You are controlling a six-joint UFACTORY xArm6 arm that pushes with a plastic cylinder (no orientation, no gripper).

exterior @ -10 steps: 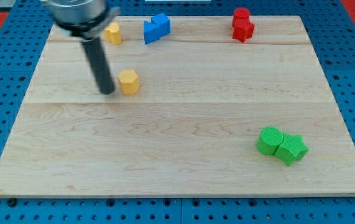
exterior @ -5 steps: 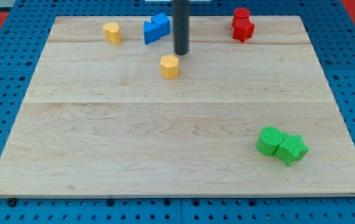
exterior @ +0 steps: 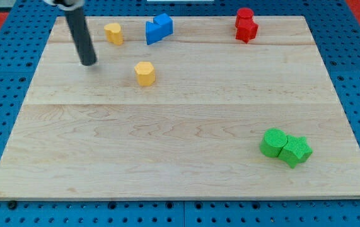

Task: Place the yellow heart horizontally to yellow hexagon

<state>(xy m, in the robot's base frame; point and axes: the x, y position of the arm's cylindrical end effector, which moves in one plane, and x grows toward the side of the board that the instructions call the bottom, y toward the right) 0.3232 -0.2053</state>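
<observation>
A yellow heart (exterior: 113, 33) sits near the view's top left of the wooden board (exterior: 180, 145). A yellow hexagon (exterior: 145, 73) lies below and to the right of it, apart from it. My tip (exterior: 89, 63) rests on the board at the view's left, below and left of the heart and well left of the hexagon, touching neither.
Two blue blocks (exterior: 159, 28) stand together right of the heart at the top edge. Two red blocks (exterior: 246, 25) stand at the top right. Two green blocks (exterior: 285, 147) lie together at the lower right.
My tip swung from above the hexagon to the view's left. The hexagon has moved left and slightly down. The heart has not moved.
</observation>
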